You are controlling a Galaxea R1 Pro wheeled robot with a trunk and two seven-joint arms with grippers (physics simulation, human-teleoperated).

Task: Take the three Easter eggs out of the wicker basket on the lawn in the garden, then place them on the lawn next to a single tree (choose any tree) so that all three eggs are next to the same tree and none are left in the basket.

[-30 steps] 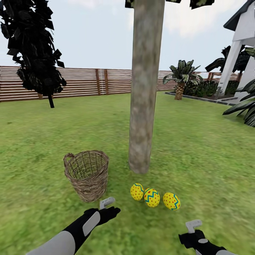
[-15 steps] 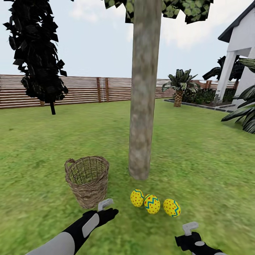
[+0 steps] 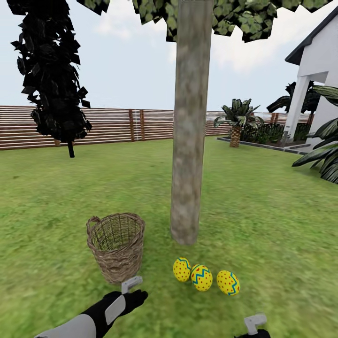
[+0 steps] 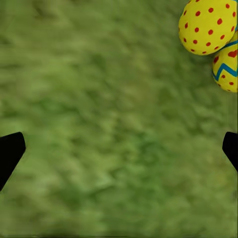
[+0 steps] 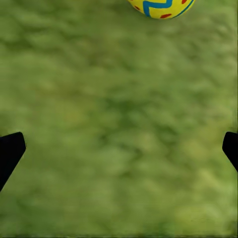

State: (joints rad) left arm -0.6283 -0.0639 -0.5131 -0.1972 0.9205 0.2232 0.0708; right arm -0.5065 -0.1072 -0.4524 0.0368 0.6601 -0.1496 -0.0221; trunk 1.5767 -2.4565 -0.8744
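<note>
Three Easter eggs [image 3: 181, 269] [image 3: 201, 277] [image 3: 228, 282] lie in a row on the lawn [image 3: 263, 211], just in front of the foot of the thick pale tree [image 3: 189, 150]. Left of the trunk the wicker basket [image 3: 116, 246] stands upright, and I see only weave inside it. My left gripper [image 3: 137, 296] hovers over grass just in front of the basket; in the left wrist view it [image 4: 119, 153] is open, with two eggs [image 4: 208, 25] [image 4: 227, 67] at the picture's edge. My right gripper [image 3: 256, 328] is low, nearer me than the right egg. In the right wrist view it [image 5: 119, 153] is open, with one egg [image 5: 161, 6] beyond.
A brown slat fence [image 3: 112, 124] rings the garden at the back. A thin dark-leaved tree [image 3: 54, 89] stands far left, a palm [image 3: 237, 122] and the white house [image 3: 314, 80] far right. Open grass spreads all around the trunk.
The whole picture has slid downward, so the camera has tilted up. Eggs and basket keep their places by the trunk. Both arms sit lower in view, the left drawn back slightly.
</note>
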